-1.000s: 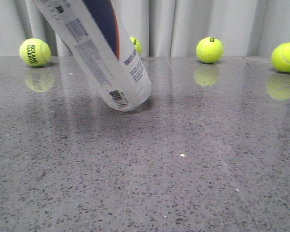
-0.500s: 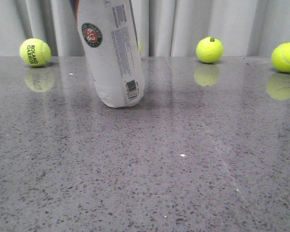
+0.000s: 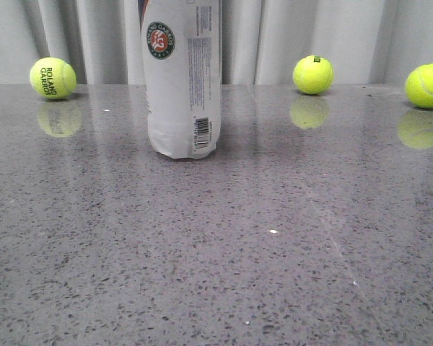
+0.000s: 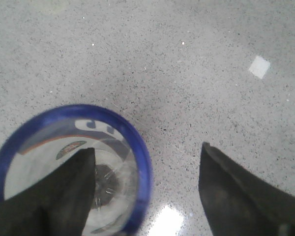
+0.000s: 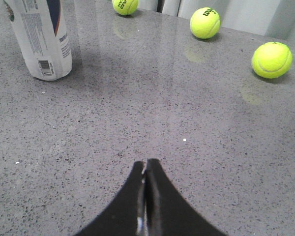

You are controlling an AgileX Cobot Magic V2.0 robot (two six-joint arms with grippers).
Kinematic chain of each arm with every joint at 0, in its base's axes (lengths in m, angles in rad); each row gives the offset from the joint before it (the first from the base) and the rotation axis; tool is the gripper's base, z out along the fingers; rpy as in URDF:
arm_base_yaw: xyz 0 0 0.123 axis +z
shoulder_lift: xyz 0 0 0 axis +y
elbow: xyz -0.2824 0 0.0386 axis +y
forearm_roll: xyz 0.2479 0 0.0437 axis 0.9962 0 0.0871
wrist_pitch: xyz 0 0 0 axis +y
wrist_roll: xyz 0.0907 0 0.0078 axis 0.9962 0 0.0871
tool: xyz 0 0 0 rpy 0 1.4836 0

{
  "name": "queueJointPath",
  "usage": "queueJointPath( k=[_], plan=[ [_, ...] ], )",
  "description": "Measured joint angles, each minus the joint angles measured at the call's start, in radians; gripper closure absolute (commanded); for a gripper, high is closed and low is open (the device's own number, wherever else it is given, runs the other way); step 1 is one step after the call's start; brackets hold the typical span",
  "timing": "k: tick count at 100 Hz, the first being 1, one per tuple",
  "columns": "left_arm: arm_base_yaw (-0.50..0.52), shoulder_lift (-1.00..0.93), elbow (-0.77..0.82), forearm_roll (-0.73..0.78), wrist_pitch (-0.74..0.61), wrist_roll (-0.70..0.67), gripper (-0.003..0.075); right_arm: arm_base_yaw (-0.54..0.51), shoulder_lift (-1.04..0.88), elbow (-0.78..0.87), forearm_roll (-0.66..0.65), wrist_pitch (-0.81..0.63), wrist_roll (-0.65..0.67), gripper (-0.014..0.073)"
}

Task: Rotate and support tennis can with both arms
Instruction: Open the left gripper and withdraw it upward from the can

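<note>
The tennis can (image 3: 182,79) stands upright on its ridged base on the grey table (image 3: 274,238), with its round emblem and barcode facing the front camera. Neither gripper shows in the front view. In the left wrist view I look down on the can's blue-rimmed top (image 4: 140,147). My left gripper (image 4: 147,147) is open above it, with one finger (image 4: 64,191) over the can's mouth and the other finger (image 4: 231,191) outside, well apart from the rim. My right gripper (image 5: 146,163) is shut and empty, low over the table, far from the can (image 5: 42,39).
Three yellow-green tennis balls lie along the table's far edge before a grey curtain: one far left (image 3: 53,78), one right of centre (image 3: 312,74), one far right (image 3: 427,85). Three balls also show in the right wrist view (image 5: 205,22). A white speck (image 3: 273,231) lies mid-table.
The can has swung from leaning left to upright and turned on its axis, so the emblem now faces the camera. Its base has shifted slightly left.
</note>
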Motion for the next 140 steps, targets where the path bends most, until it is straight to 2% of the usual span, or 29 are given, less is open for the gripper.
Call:
queueJointPath(
  k=[7,14,36,64,90,102,130,140],
  plan=[
    [0.0,-0.009,0.0,-0.008,-0.015,0.0,0.0314,0.0,0.0,0.0,0.0,0.0,0.0,0.0661],
    [0.0,-0.022,0.0,-0.02,-0.035,0.0,0.0384,0.0,0.0,0.0,0.0,0.0,0.0,0.0661],
    [0.0,-0.099,0.026,-0.043,-0.128,-0.002,0.0741,0.0,0.0,0.0,0.0,0.0,0.0,0.0661],
    [0.0,-0.239,0.25,-0.056,-0.27,-0.002,0.074,0.0,0.0,0.0,0.0,0.0,0.0,0.0661],
    [0.0,-0.445,0.591,-0.077,-0.601,-0.002,0.074,0.0,0.0,0.0,0.0,0.0,0.0,0.0661],
    [0.0,-0.53,0.738,-0.079,-0.707,-0.002,0.074,0.0,0.0,0.0,0.0,0.0,0.0,0.0661],
    [0.0,-0.68,1.0,-0.093,-0.859,-0.002,0.074,0.0,0.0,0.0,0.0,0.0,0.0,0.0661],
    [0.0,-0.734,1.069,-0.104,-0.877,-0.004,0.074,0.0,0.0,0.0,0.0,0.0,0.0,0.0661]
  ],
)
